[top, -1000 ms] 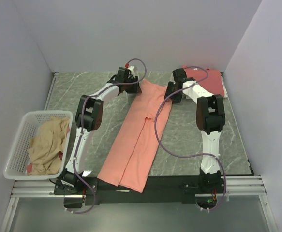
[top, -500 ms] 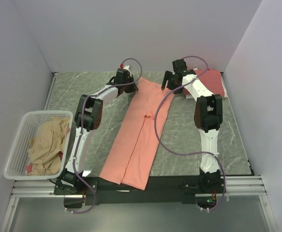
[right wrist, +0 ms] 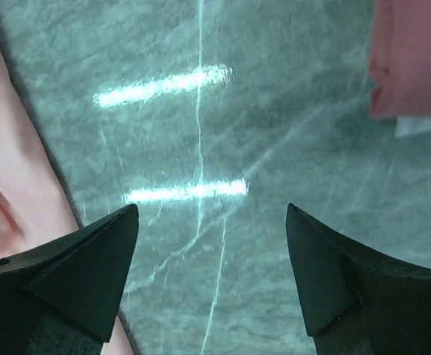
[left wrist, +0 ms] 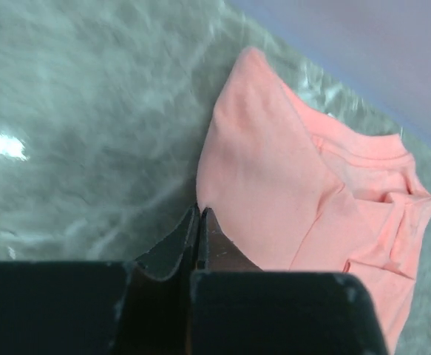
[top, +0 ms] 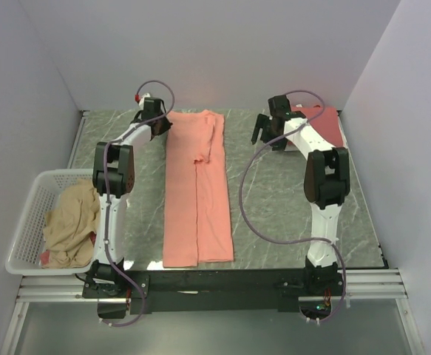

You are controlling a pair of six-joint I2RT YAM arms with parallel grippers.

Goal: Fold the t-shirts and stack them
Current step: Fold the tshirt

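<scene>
The salmon t-shirt [top: 197,192], centre worktop [top: 282,185], is folded lengthwise only; left claw [left wrist: 199,222] clamps its 11 o'clock corner, right claw [right wrist: 211,214] gapes empty; coral t-shirt [top: 322,122] sits at 1 o'clock, tan t-shirt [top: 71,222] awaits, 8 o'clock.

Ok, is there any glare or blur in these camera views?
Right wrist: two bright glare streaks on the marble tabletop. Left wrist: the tabletop looks smeared, with one glare patch at the left edge, and the salmon-orange t-shirt is slightly soft. Top external: sharp, evenly lit, with small glare patches at the table's front edge.
</scene>
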